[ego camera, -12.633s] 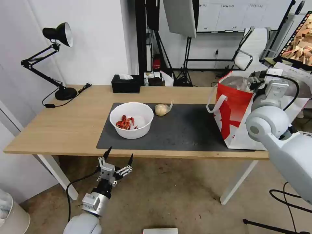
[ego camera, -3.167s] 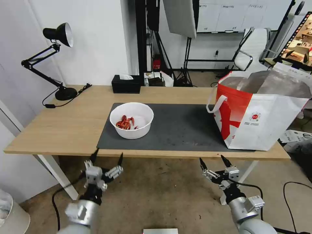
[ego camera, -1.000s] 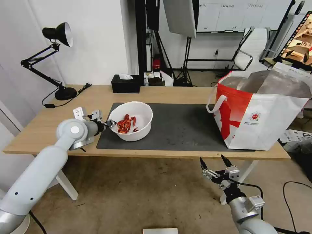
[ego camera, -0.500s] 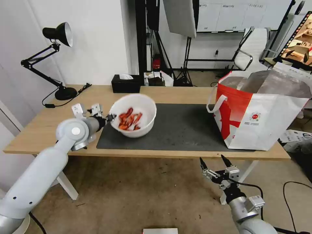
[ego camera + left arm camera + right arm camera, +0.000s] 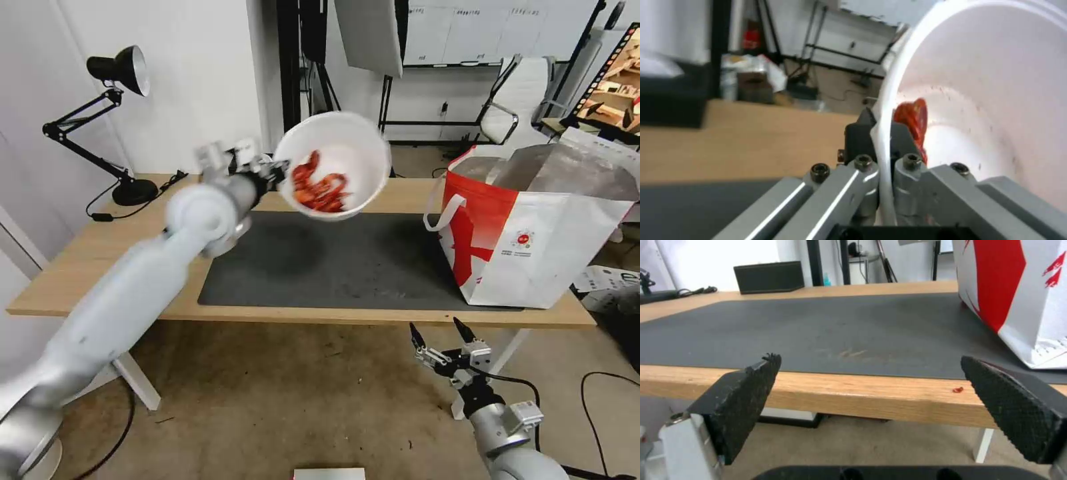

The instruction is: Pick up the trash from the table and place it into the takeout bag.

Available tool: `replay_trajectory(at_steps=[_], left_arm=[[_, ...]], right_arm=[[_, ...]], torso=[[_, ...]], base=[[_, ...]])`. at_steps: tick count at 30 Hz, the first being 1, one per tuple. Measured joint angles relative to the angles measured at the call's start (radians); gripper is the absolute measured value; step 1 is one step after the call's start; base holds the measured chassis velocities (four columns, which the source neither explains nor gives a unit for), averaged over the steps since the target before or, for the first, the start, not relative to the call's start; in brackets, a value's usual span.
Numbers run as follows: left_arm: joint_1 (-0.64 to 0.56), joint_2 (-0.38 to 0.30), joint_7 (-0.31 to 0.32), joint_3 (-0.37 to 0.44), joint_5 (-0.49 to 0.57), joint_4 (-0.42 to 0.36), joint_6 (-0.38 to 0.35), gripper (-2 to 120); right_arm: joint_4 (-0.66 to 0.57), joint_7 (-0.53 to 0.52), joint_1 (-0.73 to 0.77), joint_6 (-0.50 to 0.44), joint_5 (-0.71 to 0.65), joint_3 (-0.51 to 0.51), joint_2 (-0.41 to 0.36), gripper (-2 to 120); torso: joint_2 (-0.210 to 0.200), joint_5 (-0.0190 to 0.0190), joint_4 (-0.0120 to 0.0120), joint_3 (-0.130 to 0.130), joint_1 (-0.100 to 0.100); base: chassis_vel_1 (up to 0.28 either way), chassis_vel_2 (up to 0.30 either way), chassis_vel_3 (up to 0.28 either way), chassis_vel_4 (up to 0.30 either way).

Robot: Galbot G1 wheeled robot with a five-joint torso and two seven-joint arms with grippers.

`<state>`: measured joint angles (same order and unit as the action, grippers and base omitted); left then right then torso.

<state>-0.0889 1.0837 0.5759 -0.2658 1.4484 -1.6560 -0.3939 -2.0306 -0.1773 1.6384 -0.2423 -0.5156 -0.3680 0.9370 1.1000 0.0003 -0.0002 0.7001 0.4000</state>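
Head view: left pincer [image 5: 279, 168] clamped on the rim of the white bowl [image 5: 333, 165], held tilted in the air above the dark mat [image 5: 320, 260] of the tabletop [image 5: 133, 253], red scraps [image 5: 319, 185] inside. Takeout bag [image 5: 533, 227] upright at the mat's right end. Right pincer [image 5: 442, 337] spread open below the tabletop's front edge.

Left wrist view: fingers [image 5: 859, 131] pinching the bowl's rim.

Right wrist view: pads [image 5: 743, 396] wide apart, facing the tabletop edge.

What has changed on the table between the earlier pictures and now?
The left hand gripped the white bowl's rim and lifted it off the mat, up toward the takeout bag. The beige lump is gone. The right hand came down from the bag and is now wide open below the table edge.
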Motion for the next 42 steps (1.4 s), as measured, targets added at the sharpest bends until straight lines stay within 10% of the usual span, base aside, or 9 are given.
replay_trajectory(at_steps=[16,27,42], left_arm=[[0.291,0.500,-0.041,-0.056,-0.104,0.458,-0.022,0],[0.298,0.518,-0.145,-0.192,-0.219,0.522,0.031,0],[0.294,0.513,-0.123,-0.278,-0.344,0.506,0.073,0]], right_arm=[[0.000,0.000,0.000,0.000,0.000,0.000,0.000,100],[0.000,0.000,0.000,0.000,0.000,0.000,0.000,100],[0.000,0.000,0.000,0.000,0.000,0.000,0.000,100]], torso=[[0.000,0.0003,-0.0002,0.000,0.000],[0.000,-0.0002,0.0006,0.000,0.000],[0.000,-0.0002,0.0002,0.000,0.000]], base=[[0.000,0.000,0.000,0.000],[0.000,0.000,0.000,0.000],[0.000,0.000,0.000,0.000]])
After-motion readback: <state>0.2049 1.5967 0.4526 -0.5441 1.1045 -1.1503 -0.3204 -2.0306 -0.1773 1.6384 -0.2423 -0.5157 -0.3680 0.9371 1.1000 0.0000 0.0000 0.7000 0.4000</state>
